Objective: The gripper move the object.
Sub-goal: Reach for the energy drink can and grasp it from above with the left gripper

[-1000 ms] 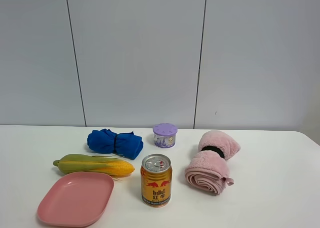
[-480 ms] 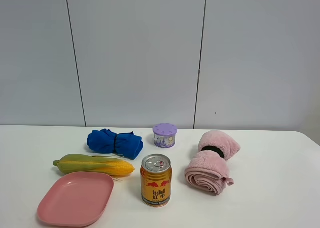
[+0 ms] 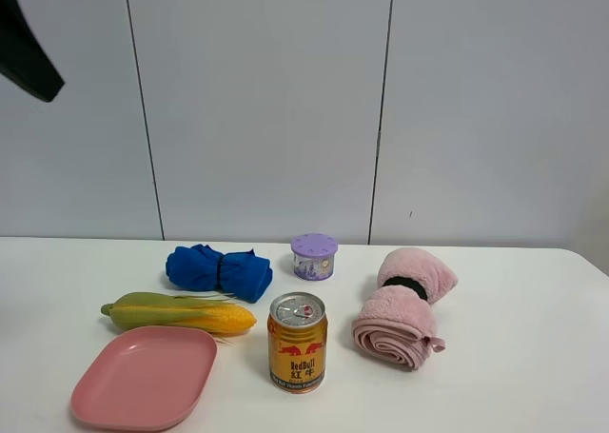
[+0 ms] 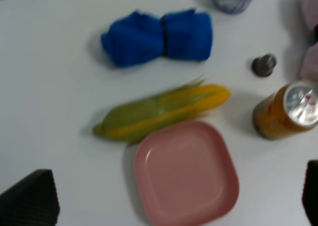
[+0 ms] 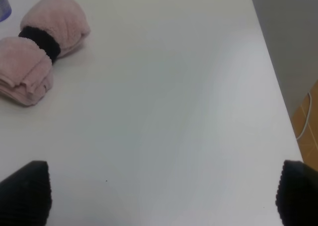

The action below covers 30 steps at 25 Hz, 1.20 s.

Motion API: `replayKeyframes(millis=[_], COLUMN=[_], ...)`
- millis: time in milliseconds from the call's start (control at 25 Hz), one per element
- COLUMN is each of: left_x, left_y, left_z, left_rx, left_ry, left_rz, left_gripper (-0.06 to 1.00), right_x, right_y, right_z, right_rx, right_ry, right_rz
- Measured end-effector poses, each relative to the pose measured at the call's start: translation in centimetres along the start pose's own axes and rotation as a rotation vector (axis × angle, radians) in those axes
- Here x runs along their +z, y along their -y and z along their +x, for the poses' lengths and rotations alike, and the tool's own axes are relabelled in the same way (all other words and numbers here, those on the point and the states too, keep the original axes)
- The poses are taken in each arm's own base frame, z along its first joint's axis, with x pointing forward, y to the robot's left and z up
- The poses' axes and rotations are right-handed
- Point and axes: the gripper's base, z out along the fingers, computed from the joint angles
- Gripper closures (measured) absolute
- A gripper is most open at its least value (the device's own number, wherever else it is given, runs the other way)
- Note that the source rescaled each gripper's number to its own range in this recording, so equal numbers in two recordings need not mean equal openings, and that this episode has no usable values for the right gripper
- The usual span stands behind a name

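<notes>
A white table (image 3: 533, 290) stands against a pale grey panelled wall, seen from high in front. The object, a short gold Red Bull can (image 3: 297, 343), stands upright at about 6 o'clock on the table, near the front edge, with its long axis vertical and its silver top up. From the can, an ear of corn (image 3: 181, 313) lies at 9 o'clock, a pink plate (image 3: 143, 376) at 8 o'clock, a bundled blue cloth (image 3: 219, 269) at 11 o'clock, a purple lidded jar (image 3: 314, 256) at 12 o'clock and a rolled pink towel (image 3: 400, 309) at 3 o'clock. None of them touches the can. Part of the black left arm (image 3: 24, 52) shows high at 10 o'clock, well apart from everything. The left gripper (image 4: 174, 186) hangs above the plate with its jaws spread wide and empty. Its camera shows the can off to one side, beyond the plate's rim, not between the fingers, with a small grey capsule (image 4: 263, 65) just beside it. The right gripper (image 5: 161, 191) is likewise spread and empty over bare table. Its camera shows the towel but no can. The left arm looks the better placed, and would need to shift sideways toward the can and descend to close across its round body.
</notes>
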Motion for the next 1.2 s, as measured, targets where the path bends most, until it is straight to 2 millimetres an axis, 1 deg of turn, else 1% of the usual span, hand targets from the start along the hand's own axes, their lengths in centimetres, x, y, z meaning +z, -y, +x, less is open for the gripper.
replayKeyframes(millis=[40,160,320,360,640,760,840,920,1040,1200], left_x=[0.6,2.9,5.6,6.4,11.7,13.8,15.2,16.9,18.9,21.0], left_y=[0.5,2.4,5.9,7.2,13.8,15.9,16.7,16.9,16.9,16.9], left_z=[-0.9,-2.4,-3.2,-3.1,-1.6,-0.6,0.2,0.8,1.4,1.9], left_rx=[0.02,0.08,0.178,0.209,0.386,0.474,0.516,0.551,0.572,0.592], left_ry=[0.003,-0.022,-0.065,-0.076,-0.144,-0.166,-0.19,-0.215,-0.233,-0.219], left_rz=[0.017,0.078,0.16,0.184,0.27,0.269,0.263,0.245,0.229,0.211], left_gripper=[-0.06,-0.06,-0.06,-0.06,-0.06,-0.06,-0.06,-0.06,-0.06,-0.06], right_x=[0.0,0.0,0.0,0.0,0.0,0.0,0.0,0.0,0.0,0.0], right_y=[0.0,0.0,0.0,0.0,0.0,0.0,0.0,0.0,0.0,0.0], right_z=[0.0,0.0,0.0,0.0,0.0,0.0,0.0,0.0,0.0,0.0], right_rx=[0.0,0.0,0.0,0.0,0.0,0.0,0.0,0.0,0.0,0.0], right_ry=[0.0,0.0,0.0,0.0,0.0,0.0,0.0,0.0,0.0,0.0], right_rz=[0.0,0.0,0.0,0.0,0.0,0.0,0.0,0.0,0.0,0.0])
